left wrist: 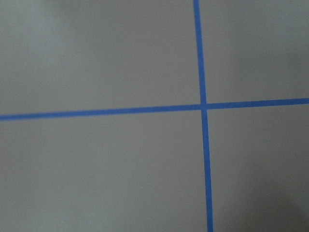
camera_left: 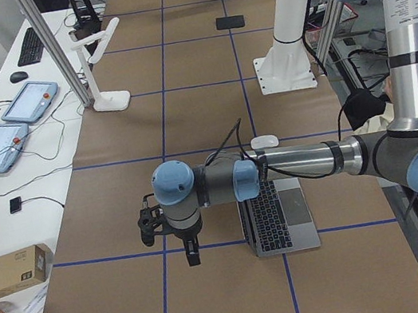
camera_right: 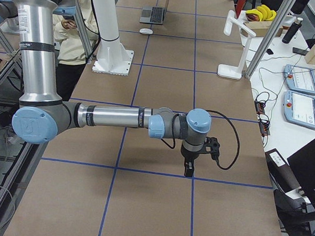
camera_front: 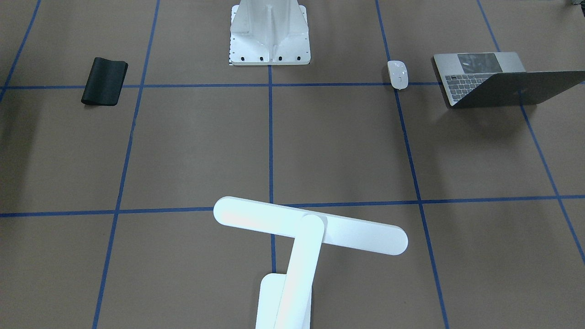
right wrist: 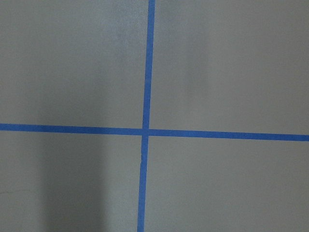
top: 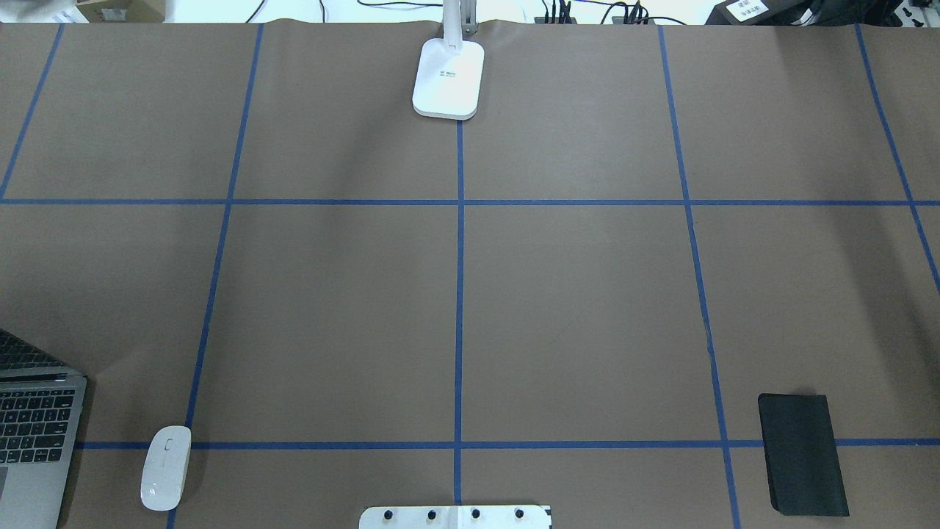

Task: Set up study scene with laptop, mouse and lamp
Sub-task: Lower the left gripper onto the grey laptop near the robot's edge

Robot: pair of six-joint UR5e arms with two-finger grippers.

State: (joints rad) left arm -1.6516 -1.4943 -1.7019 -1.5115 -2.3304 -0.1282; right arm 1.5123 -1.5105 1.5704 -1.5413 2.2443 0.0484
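At the robot's left end, laptop and mouse wait

From across the table, the laptop [camera_front: 475,73] stands half open at the robot's left edge. The mouse [camera_front: 397,74] is just beside it, and the lamp [camera_front: 311,228] stands mid-table on the far side. Overhead, no arm shows. From the left end, the left claw [camera_left: 191,254] hangs near the laptop with nothing visibly in it; how wide it is, I cannot tell. The same goes for the right claw [camera_right: 188,168], seen from the right end. I'd grip the laptop's base, low and level, so the lid doesn't swing.

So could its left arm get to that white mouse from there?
Probably yes. The mouse lies uncovered beside the open laptop; the left gripper hangs nearby, above the table, and would only have to clear the laptop's raised lid.
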